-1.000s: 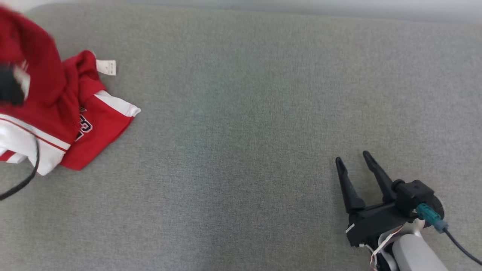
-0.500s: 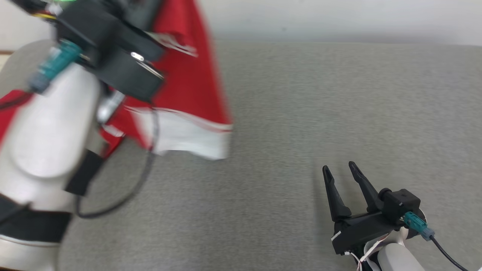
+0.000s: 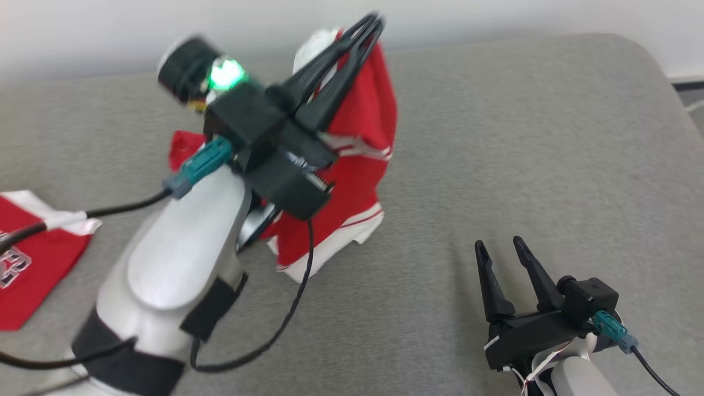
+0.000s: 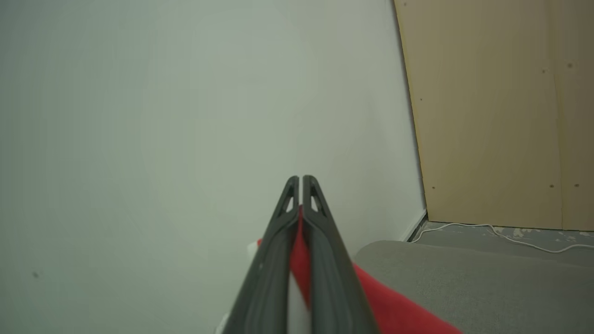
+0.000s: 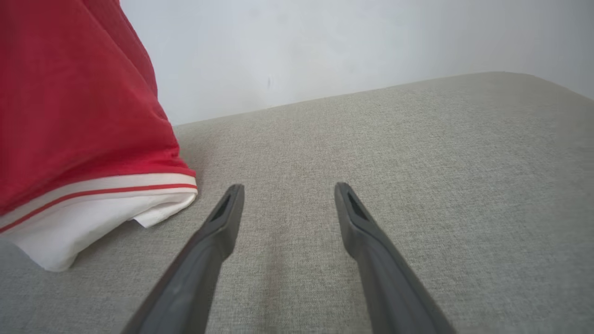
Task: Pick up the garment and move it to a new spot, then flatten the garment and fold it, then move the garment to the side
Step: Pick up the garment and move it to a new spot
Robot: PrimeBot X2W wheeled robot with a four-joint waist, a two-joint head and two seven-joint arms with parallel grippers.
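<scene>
The left gripper [image 3: 369, 26], jaws clamped on the garment [image 3: 360, 170], has hoisted it above the grey cushion [image 3: 522, 137]: the move is underway. The right gripper [image 3: 497, 243] hovers, jaws apart.

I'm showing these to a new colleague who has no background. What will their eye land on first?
The red and white garment, hanging in a tall drape near the middle of the head view, its hem reaching the grey padded surface. Next comes the left gripper above it, shut on the garment's top. The right gripper sits open and empty at the lower right.
</scene>
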